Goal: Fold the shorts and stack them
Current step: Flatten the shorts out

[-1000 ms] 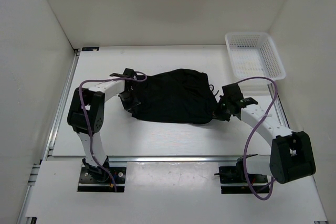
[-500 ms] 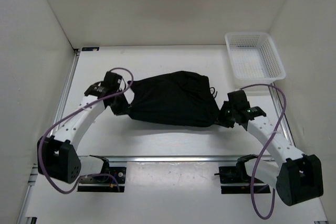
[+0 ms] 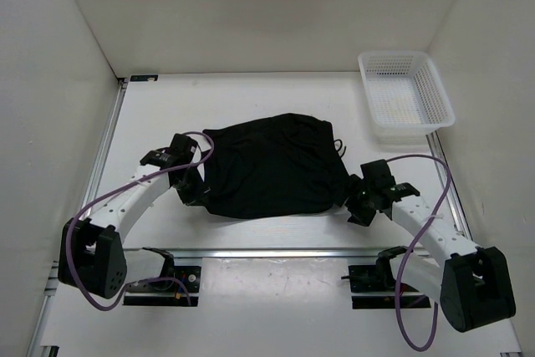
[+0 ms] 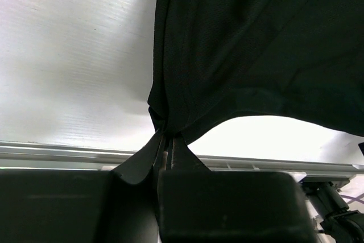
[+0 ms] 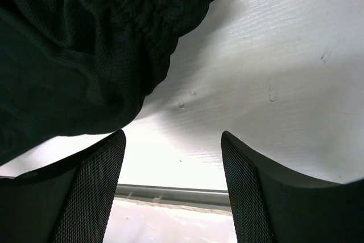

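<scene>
The black shorts (image 3: 272,165) lie bunched in the middle of the table, with a thin drawstring (image 3: 337,146) poking out at their right. My left gripper (image 3: 199,198) is shut on the near-left corner of the shorts; in the left wrist view the fabric (image 4: 256,44) gathers into the shut jaws of that gripper (image 4: 165,139). My right gripper (image 3: 355,206) sits just off the shorts' near-right edge. In the right wrist view this gripper (image 5: 170,139) is open with only bare table between its fingers, and the shorts (image 5: 74,44) lie up and to the left, apart from them.
A white mesh basket (image 3: 405,98) stands at the far right corner. White walls enclose the table on three sides. An aluminium rail (image 3: 276,252) runs along the near edge, close in front of both grippers.
Both grippers have moved toward the near edge, dragging the shorts with them. The right gripper has opened and let go of the shorts' right edge. The left stays shut on the fabric.
</scene>
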